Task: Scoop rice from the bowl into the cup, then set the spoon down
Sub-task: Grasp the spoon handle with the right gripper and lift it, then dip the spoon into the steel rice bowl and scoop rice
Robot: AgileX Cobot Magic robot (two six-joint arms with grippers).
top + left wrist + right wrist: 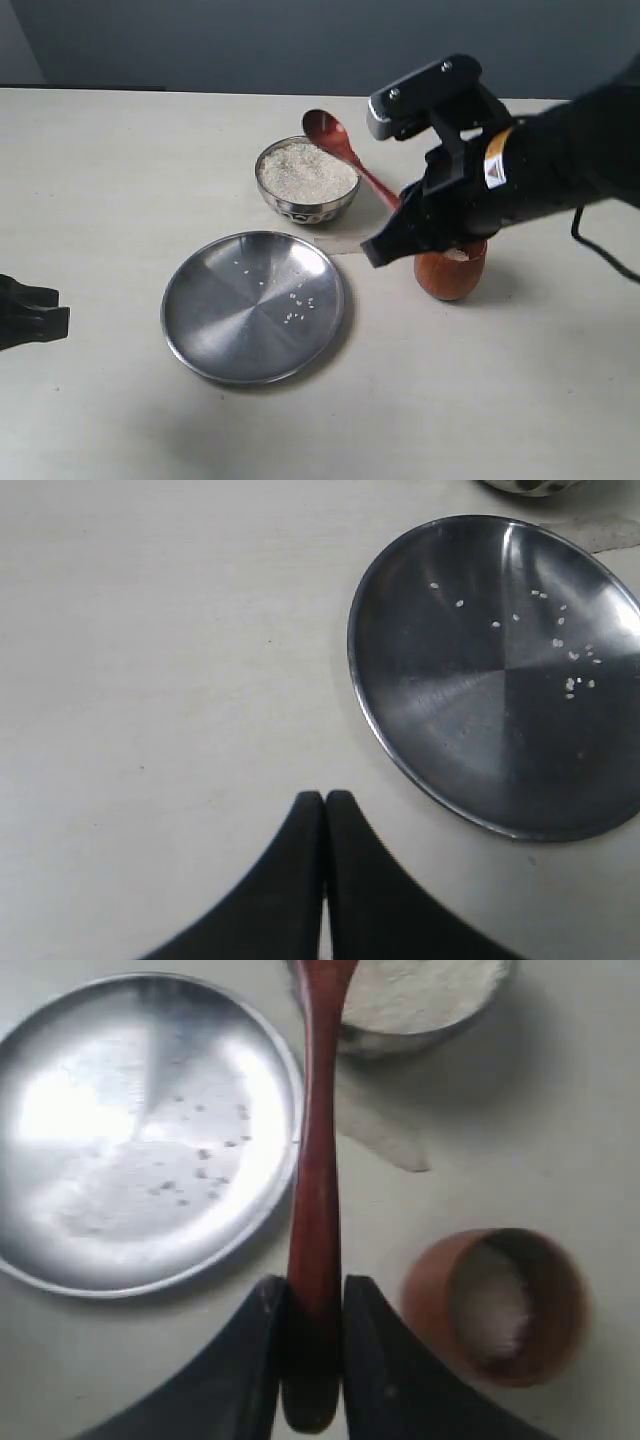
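Note:
The steel bowl (pixel 307 182) is heaped with white rice (pixel 305 170); it also shows in the right wrist view (pixel 420 1005). My right gripper (pixel 395 225) (pixel 314 1285) is shut on the handle of the wooden spoon (pixel 340 140) (pixel 315 1160). The spoon's oval head is up in the air over the bowl. Right below the gripper stands the wooden cup (pixel 450 272) (pixel 495 1305) with some rice inside. My left gripper (pixel 30 312) (pixel 324 798) sits shut and holding nothing at the table's left edge.
A flat steel plate (pixel 190 310) (pixel 420 680) (pixel 60 1190) with a few loose grains lies in front of the bowl. A thin greyish patch (pixel 350 235) (pixel 385 1135) lies on the table between bowl and cup. The pale table (pixel 120 180) stretches left.

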